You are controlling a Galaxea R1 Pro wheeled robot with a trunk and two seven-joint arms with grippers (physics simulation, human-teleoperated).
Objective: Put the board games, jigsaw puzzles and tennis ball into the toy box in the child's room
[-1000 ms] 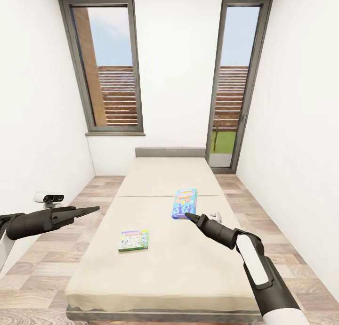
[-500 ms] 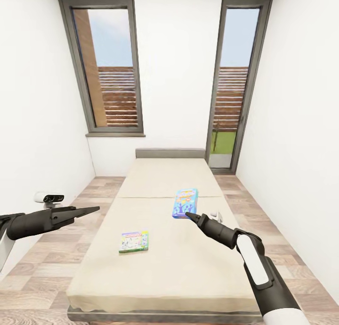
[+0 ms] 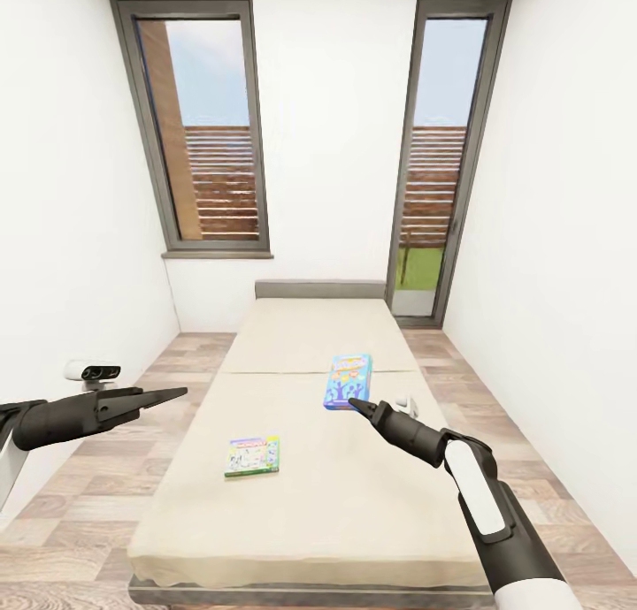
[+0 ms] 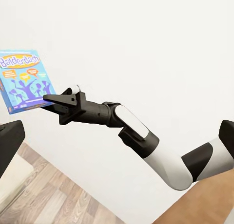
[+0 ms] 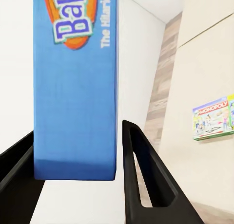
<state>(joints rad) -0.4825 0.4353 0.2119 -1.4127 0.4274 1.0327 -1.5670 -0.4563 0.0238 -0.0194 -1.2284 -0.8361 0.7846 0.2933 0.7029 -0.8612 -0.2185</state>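
Note:
A blue board game is held up off the bed, with my right gripper shut on its lower edge. In the right wrist view the blue box sits between the two black fingers. In the left wrist view the same box hangs at the tip of my right gripper, in front of the white wall. A green-and-white Monopoly board game lies flat on the near half of the bed, also seen in the right wrist view. My left gripper hovers open left of the bed, holding nothing.
The bed fills the middle of a narrow white-walled room with a wood-plank floor on both sides. A tall window and a glass door are in the far wall. A small white device is mounted on my left wrist.
The whole head view has shifted very slightly, so the camera moved. Both arms and the blue board game keep their places.

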